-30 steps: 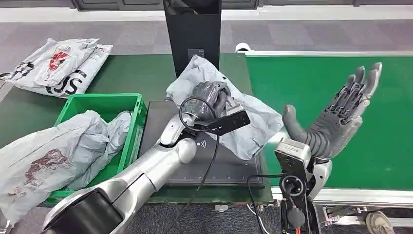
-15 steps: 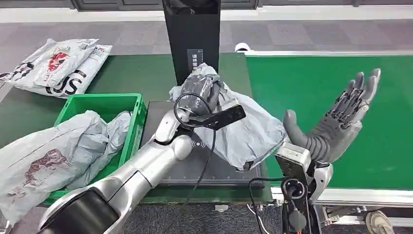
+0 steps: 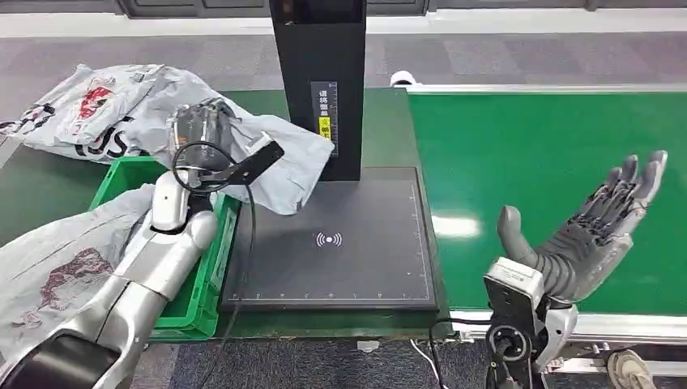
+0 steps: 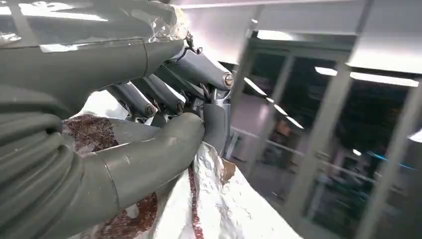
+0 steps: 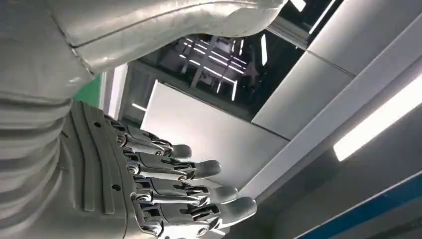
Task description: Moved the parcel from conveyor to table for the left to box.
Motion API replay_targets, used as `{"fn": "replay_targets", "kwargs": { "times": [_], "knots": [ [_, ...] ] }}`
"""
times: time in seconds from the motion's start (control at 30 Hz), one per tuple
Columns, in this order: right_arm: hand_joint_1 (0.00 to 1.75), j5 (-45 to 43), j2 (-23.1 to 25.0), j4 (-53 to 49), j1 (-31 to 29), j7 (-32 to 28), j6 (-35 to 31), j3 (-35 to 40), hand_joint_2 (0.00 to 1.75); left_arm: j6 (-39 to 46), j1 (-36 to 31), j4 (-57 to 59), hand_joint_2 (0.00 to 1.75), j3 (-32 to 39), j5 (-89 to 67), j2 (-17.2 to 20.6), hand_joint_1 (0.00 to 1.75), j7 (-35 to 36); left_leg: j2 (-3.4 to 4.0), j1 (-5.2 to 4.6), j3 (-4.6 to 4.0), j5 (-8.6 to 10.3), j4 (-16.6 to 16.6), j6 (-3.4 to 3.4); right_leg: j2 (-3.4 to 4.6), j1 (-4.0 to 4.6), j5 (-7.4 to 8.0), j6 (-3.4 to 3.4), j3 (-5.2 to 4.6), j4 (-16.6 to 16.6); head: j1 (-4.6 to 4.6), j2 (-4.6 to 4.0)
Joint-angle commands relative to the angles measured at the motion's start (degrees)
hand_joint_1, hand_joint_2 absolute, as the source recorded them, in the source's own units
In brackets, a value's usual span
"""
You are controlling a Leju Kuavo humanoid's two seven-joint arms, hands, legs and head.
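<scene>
Over the green bin (image 3: 212, 243) at the worktop's (image 3: 243, 113) left, the left hand (image 3: 198, 134) grips the parcel (image 3: 275, 166), fingers (image 4: 164, 94) clamped on its crumpled film, apparently so it can be dropped in the bin. It is a limp grey plastic mailer, wrinkled, with reddish print near the grip, its loose end trailing right toward the scanner pad (image 3: 332, 243). To the right, the right hand (image 3: 587, 235) hovers above the conveyor (image 3: 526, 146), fingers spread and holding nothing, likely clear of the transfer.

The flat dark scanner pad (image 3: 328, 243) is left bare; passage behind is blocked by the tall black post (image 3: 317, 81).
</scene>
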Motion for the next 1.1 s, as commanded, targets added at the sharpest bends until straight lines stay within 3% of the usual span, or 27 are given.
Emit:
{"fn": "replay_targets", "kwargs": {
  "times": [0.03, 0.3, 0.57, 0.97, 1.0, 1.1],
  "knots": [
    [0.0, 1.4, -2.0, -0.8, -1.1, 2.2, 0.2, -2.0, 1.75, -1.2, 6.3, -9.4, 1.75, 10.3, -1.7, 3.8, 1.75, 0.5, 0.11, 0.02, 0.1, -0.02, -0.1, 0.03, 0.05, 0.04, 0.03, -0.01, 0.1, -0.1, -0.02, 0.0],
    [0.0, 2.2, -2.2, -1.7, -0.7, 3.1, 0.2, -1.9, 1.75, -1.8, 7.7, -11.6, 1.75, 12.4, -4.2, 4.0, 1.75, 1.5, 0.03, 0.05, 0.04, -0.02, 0.0, 0.01, -0.03, 0.06, 0.02, -0.02, 0.09, -0.1, -0.02, -0.02],
    [0.0, 2.3, -2.6, -2.9, 0.2, 3.2, 0.2, -2.1, 1.75, -2.1, 12.9, -16.7, 1.75, 21.4, -13.9, 6.5, 1.75, 8.1, 0.13, 0.01, 0.07, -0.04, 0.0, 0.0, 0.07, 0.04, 0.02, -0.01, 0.05, -0.1, -0.02, -0.02],
    [0.0, 2.5, -3.2, -2.1, -0.7, 4.1, 0.2, -1.1, 1.75, -6.1, 15.5, -16.7, 1.75, 26.7, -23.7, 5.5, 1.75, 12.7, 0.05, 0.03, 0.09, -0.01, -0.1, 0.01, -0.02, 0.05, 0.01, -0.02, 0.11, -0.1, -0.02, -0.02],
    [0.0, 2.5, -3.1, -2.1, -0.8, 4.1, 0.2, -1.2, 1.75, -6.3, 15.3, -16.4, 1.75, 26.7, -23.9, 5.3, 1.59, 12.7, 0.05, 0.04, 0.06, -0.02, 0.0, 0.0, -0.01, 0.05, 0.01, -0.02, 0.08, -0.1, -0.02, 0.0],
    [0.0, 2.6, -3.3, -1.9, -1.2, 4.4, 0.2, -1.1, 1.75, -6.1, 14.5, -15.5, 1.75, 26.3, -23.9, 5.3, 1.59, 12.7, 0.01, 0.05, 0.07, -0.01, 0.0, 0.01, -0.07, 0.07, 0.0, -0.03, 0.11, -0.1, -0.02, -0.02]
  ]
}}
